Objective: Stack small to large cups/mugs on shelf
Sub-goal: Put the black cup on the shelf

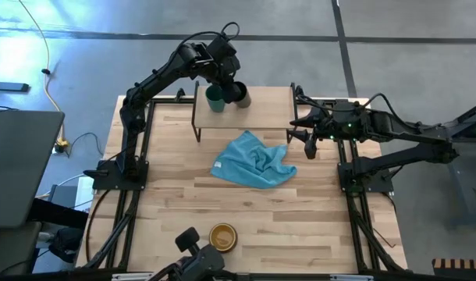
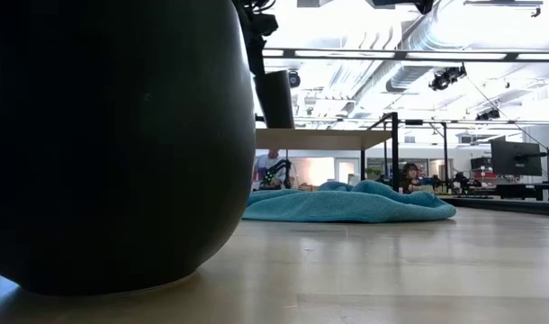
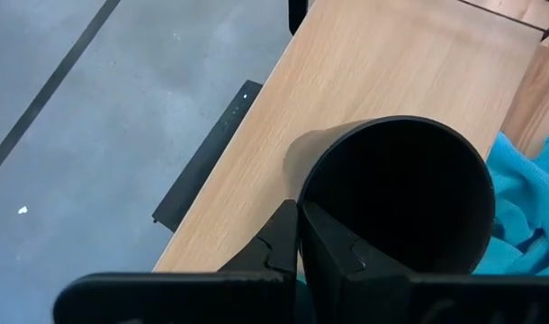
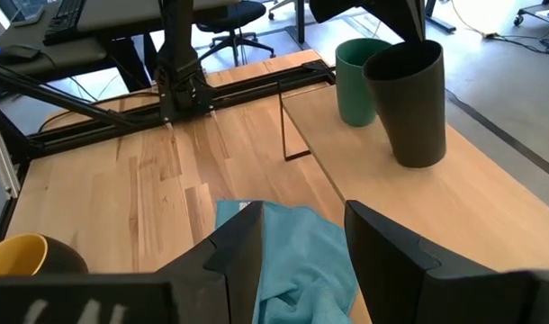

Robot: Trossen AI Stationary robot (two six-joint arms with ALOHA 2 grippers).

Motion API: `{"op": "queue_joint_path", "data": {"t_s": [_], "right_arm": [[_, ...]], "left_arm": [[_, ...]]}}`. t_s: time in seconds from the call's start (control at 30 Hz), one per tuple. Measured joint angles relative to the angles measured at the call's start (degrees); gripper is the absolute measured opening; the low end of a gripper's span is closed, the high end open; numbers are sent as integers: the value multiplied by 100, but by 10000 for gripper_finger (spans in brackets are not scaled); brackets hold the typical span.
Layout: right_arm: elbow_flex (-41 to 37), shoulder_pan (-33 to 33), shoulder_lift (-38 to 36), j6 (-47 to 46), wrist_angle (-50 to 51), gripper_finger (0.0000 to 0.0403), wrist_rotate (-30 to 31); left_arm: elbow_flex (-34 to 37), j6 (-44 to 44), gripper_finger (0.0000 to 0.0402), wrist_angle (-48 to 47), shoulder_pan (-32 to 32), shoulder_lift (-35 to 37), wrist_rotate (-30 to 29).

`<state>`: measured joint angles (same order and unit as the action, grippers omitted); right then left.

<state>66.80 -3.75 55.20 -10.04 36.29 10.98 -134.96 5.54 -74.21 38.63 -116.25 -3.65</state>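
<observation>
While gripping black cup [image 4: 409, 103], left claw [image 3: 299, 236] above shelf [image 1: 261, 105]

A teal cup [image 4: 357, 79] and a black cup [image 4: 411, 103] are seen on the light-wood shelf [image 4: 454, 207]. A turquoise cloth [image 1: 253, 160] is spread on the pale, striped plank tabletop [image 1: 316, 218]. At 6 o'clock, a dark mug [image 1: 222, 236] with a yellow-orange inside is seen.

The robot has 2 dark, slim arms, the left arm [image 1: 156, 82] and the right arm [image 1: 402, 133], each built of jointed black links. Black cables loop along both. Small green lights glow on the right wrist. Each gripper ends in 2 flat, angular black fingers [image 4: 243, 247].
</observation>
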Motion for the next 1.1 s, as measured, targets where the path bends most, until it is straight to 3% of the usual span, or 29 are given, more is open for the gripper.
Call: {"op": "queue_joint_path", "data": {"t_s": [0.3, 0.7, 1.1], "right_arm": [[0, 0, 0, 0, 44, 149, -9], [1, 0, 0, 2, 44, 149, -9], [-1, 0, 0, -46, 101, 149, -46]], "left_arm": [[0, -35, 4, 42, 0, 0, 58], [0, 7, 81, 99, 0, 0, 62], [0, -78, 88, 270, 2, 0, 216]]}}
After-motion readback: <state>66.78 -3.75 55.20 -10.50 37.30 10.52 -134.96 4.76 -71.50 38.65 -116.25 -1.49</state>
